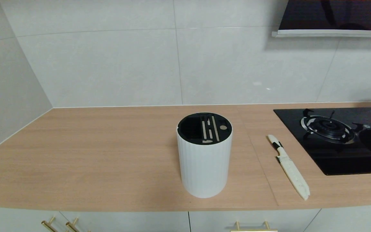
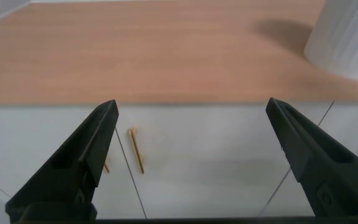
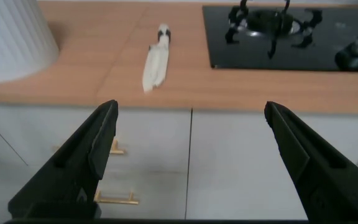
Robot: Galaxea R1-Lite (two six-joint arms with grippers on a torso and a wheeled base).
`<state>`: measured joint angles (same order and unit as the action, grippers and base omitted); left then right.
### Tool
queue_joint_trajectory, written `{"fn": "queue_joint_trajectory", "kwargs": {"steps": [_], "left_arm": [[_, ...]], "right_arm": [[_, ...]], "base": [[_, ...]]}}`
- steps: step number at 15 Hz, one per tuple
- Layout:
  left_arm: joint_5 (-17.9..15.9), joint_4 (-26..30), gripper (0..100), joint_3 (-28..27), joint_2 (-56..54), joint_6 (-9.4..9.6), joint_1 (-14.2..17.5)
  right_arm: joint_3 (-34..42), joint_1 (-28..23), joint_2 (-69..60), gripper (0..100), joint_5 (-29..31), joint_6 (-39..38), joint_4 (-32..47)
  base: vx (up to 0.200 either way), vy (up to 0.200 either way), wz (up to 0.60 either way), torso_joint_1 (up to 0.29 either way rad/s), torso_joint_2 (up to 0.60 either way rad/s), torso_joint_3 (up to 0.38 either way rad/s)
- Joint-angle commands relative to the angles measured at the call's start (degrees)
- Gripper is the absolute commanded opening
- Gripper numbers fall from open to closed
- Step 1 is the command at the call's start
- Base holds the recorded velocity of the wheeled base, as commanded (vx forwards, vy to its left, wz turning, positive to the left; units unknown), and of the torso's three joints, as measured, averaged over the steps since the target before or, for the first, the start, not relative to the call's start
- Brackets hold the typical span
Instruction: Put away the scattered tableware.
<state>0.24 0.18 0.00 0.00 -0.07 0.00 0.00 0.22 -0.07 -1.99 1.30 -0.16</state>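
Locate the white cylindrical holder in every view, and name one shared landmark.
Head view: holder stands mid-counter, left of the knife.
Left wrist view: beyond the open left end effector, cropped at the frame edge.
Right wrist view: beyond the right end effector, beside the knife.
Shared landmark: the wooden counter.

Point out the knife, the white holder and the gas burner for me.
knife (image 1: 288,166), head view, on its blade.
white holder (image 1: 204,164), head view, on its ribbed side.
gas burner (image 1: 328,126), head view, on its centre.
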Motion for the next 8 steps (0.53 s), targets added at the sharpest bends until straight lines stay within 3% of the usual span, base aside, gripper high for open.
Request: {"fn": "queue_joint_trajectory", "kwargs": {"steps": [1,8], "left_arm": [[0.0,0.0,100,0.0,0.0,-0.01,0.0],[0.0,0.0,100,0.0,0.0,-0.01,0.0]], "right_arm": [[0.0,0.0,0.1,100,0.0,0.0,0.0],[0.0,0.0,0.1,100,-0.2,0.0,0.0]], "base": [[0.0,0.0,0.0,0.261,-0.58,-0.31],[0.0,0.0,0.0,0.256,-0.55,-0.283]]}}
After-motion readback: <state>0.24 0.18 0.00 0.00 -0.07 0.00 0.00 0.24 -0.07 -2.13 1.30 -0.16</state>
